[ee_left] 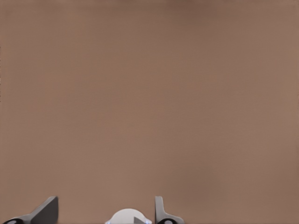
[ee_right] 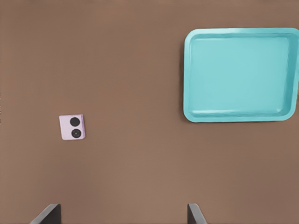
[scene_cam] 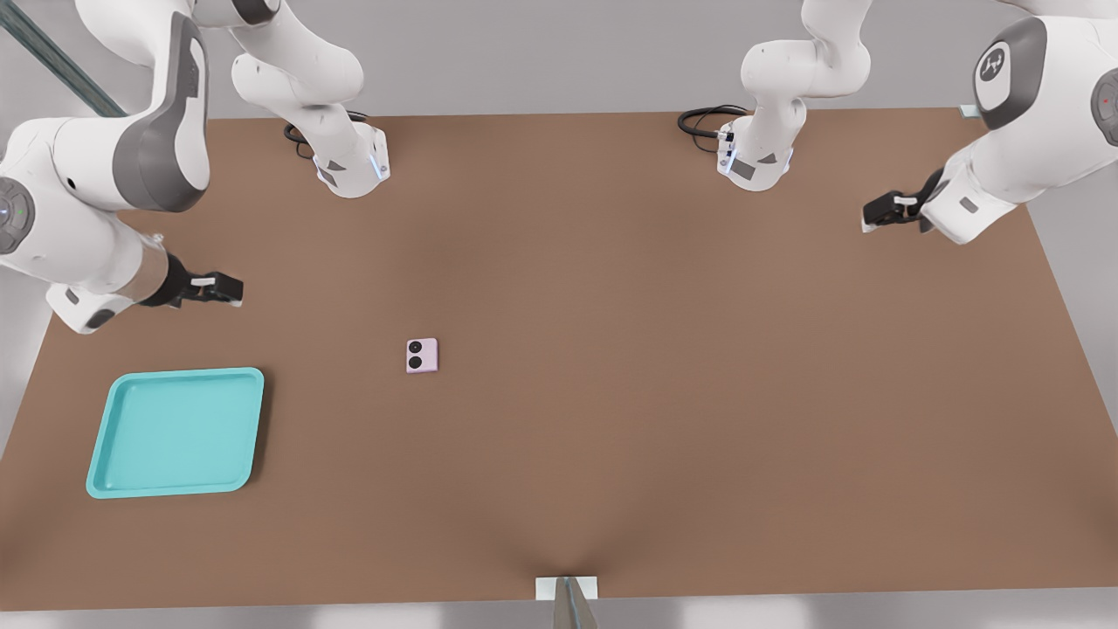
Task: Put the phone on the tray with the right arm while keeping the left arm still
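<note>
1. Counter (scene_cam: 664, 367): one flat brown slab with a matte, even surface and no pattern.
2. Tray (scene_cam: 103, 437): one in number. It is teal and rectangular with rounded corners and a low raised rim. The finish is smooth and looks like moulded plastic. It lies flat near the counter's corner at the front view's left.
3. Phone (scene_cam: 422, 355): one in number. It is a small, nearly square slab in pale pink with softly rounded edges. Two round black lenses sit side by side on its upper face. It lies flat on the bare counter, not on the tray, well apart from it toward the front view's right.
4. Right arm (scene_cam: 87, 218): glossy white shells with grey joint panels, at the front view's left.
5. Jaws: the right arm's jaws hang above the counter, behind the tray's far edge and off to the phone's left in the front view. They touch neither item. Their two dark, wedge-shaped fingers (ee_right: 50, 215) stand wide apart with only bare counter showing between them.
6. Bases (scene_cam: 354, 170): two white pedestals stand at the counter's far edge. One black coiled cable (scene_cam: 703, 120) lies beside each.
</note>
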